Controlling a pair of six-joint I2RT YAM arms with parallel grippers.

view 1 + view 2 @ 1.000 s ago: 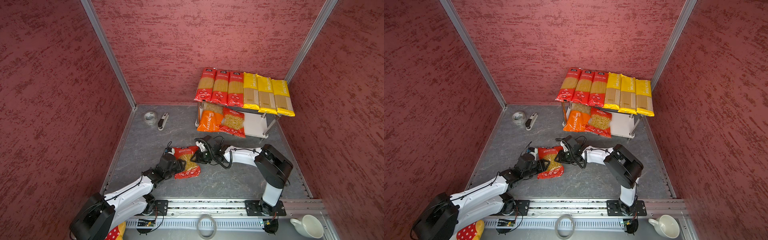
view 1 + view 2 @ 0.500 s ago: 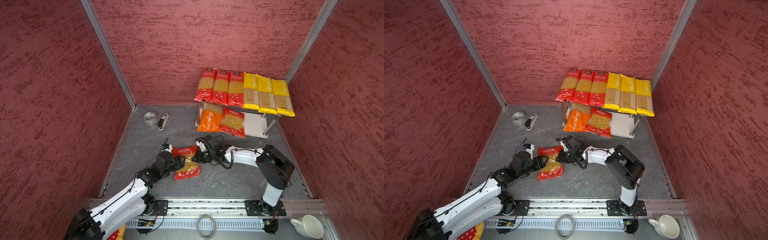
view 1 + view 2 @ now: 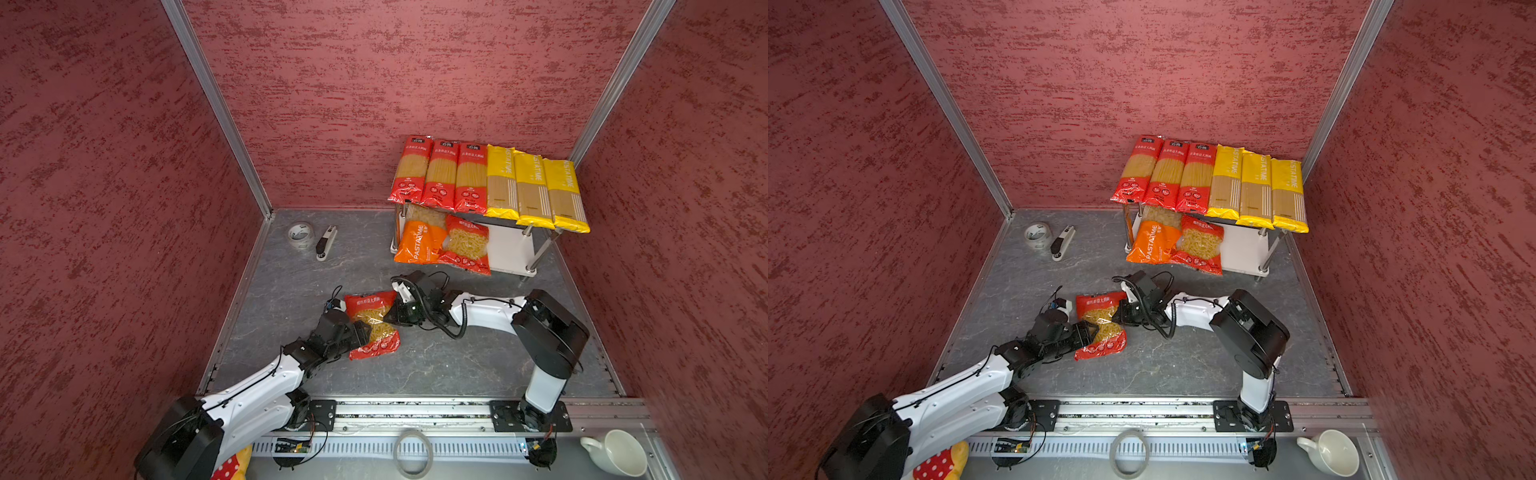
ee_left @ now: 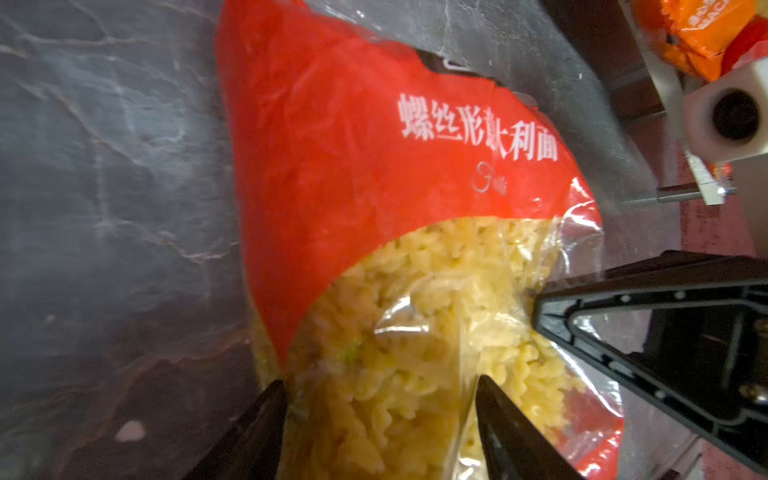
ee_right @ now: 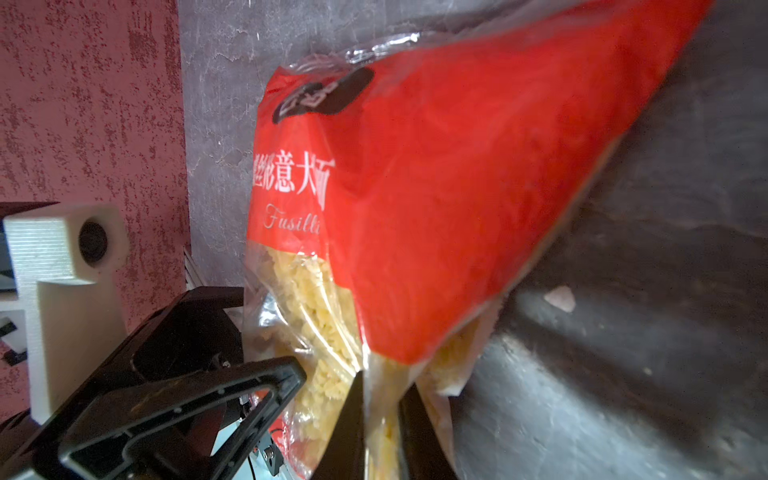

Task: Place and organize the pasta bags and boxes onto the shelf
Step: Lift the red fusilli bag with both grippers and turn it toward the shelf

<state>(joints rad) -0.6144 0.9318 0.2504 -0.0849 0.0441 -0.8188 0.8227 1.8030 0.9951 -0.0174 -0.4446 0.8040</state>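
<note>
In the last second the right jaws closed on the red fusilli bag [image 3: 371, 322]. The left jaws, already about half open around it, spread wider, while the right jaws drew in on its opposite edge. The bag itself had hardly shifted. It lay on the grey table [image 3: 291, 291] between the two arms, in front of the shelf [image 3: 509, 249] and apart from it.

In the left wrist view the left jaws stood apart, straddling the clear window of the bag with pasta between the tips. Whether they still brushed the film could not be told. In the right wrist view the right jaws were almost together, clamped on a fold of clear film at the bag's edge.

This looked like a grasp by the arm nearer the shelf. The top tier already carried the red spaghetti packs [image 3: 440, 174] and the yellow PASTATIME packs [image 3: 532, 187]. The lower tier held the orange PASTATIME bag [image 3: 417, 243] and a red short-pasta bag [image 3: 467, 245], with bare white board beside them. The fusilli bag seemed to be the last pack left to place, though so thin a pinch of film might slip under its weight.
</note>
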